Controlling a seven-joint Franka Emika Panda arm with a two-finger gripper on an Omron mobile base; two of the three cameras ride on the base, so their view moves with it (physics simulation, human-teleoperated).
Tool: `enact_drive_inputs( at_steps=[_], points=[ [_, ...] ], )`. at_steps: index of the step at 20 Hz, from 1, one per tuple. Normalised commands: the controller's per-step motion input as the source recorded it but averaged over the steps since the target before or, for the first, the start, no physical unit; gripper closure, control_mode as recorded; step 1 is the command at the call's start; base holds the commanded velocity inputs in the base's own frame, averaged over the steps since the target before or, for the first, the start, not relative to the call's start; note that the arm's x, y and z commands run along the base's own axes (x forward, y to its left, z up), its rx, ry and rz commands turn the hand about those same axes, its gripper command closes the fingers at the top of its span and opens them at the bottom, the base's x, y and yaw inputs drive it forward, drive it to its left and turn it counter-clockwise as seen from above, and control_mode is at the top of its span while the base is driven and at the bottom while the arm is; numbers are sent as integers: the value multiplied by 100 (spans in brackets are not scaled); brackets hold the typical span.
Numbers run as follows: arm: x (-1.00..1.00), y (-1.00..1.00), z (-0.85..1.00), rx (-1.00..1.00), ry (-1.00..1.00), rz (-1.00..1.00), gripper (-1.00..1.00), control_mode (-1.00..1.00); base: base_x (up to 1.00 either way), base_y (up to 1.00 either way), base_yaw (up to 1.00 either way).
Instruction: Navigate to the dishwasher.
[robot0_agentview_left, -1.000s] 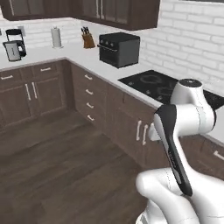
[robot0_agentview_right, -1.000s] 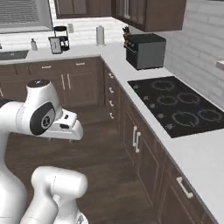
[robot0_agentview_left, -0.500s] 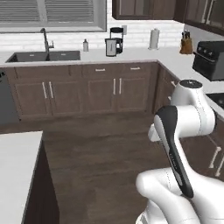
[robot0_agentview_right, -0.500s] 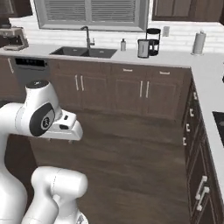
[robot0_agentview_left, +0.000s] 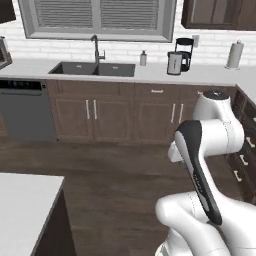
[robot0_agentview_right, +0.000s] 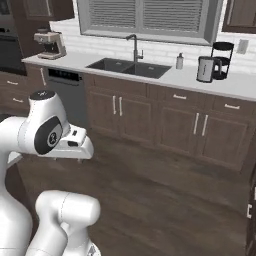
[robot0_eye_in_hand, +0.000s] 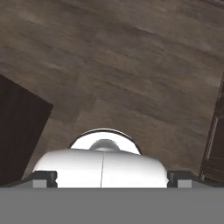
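the robot faces the sink wall of a dark-wood kitchen, with the dishwasher (robot0_agentview_left: 26, 110) at the left end of the cabinets.

a pale worktop (robot0_agentview_left: 150, 74) runs under the window, carrying a sink (robot0_agentview_left: 92, 68) with a tall tap, a small bottle, a kettle (robot0_agentview_right: 205, 69) and a black stand; in the right base view an espresso machine (robot0_agentview_right: 49, 44) stands left of the sink. the floor (robot0_agentview_left: 115, 175) is dark wood plank. compared with half a second ago, the whole view has swung, so the sink sits nearer the middle and the dishwasher shows more fully. the pincer's state cannot be told; the hand view looks down at the floor.
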Motion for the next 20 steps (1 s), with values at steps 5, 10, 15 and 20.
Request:
enact_drive_inputs(
  at_steps=[5,10,15,20],
  points=[
    [0,0,0,0,0,0,-100,100,100,-23,25],
    [0,0,0,0,0,0,-100,100,100,-23,17],
    [0,0,0,0,0,0,-100,100,100,-17,4],
    [0,0,0,0,0,0,-100,100,87,0,0]
  ],
)
